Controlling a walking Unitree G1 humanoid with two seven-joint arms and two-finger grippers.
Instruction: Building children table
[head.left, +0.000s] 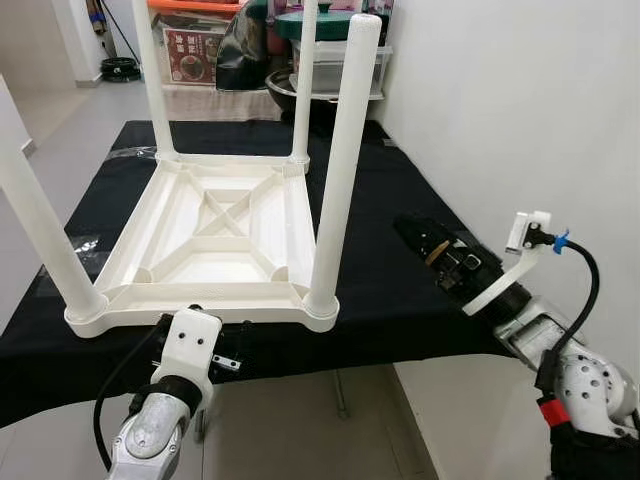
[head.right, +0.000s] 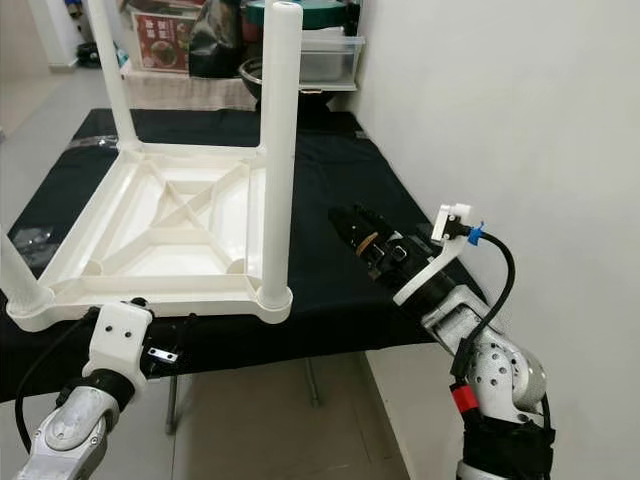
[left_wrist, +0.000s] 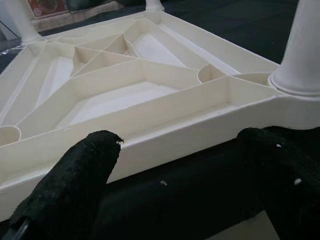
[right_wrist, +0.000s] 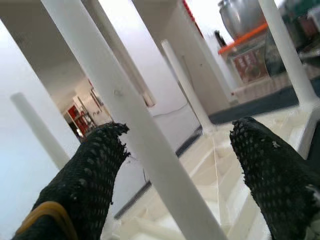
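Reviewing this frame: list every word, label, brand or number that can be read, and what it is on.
None can be read.
Red box on the shelf behind the upturned white table: printed characters and a picture, too small and blurred to read.
Left gripper and right gripper: no legible marking.

Head views downward — wrist views close on table (head.left: 220, 230)
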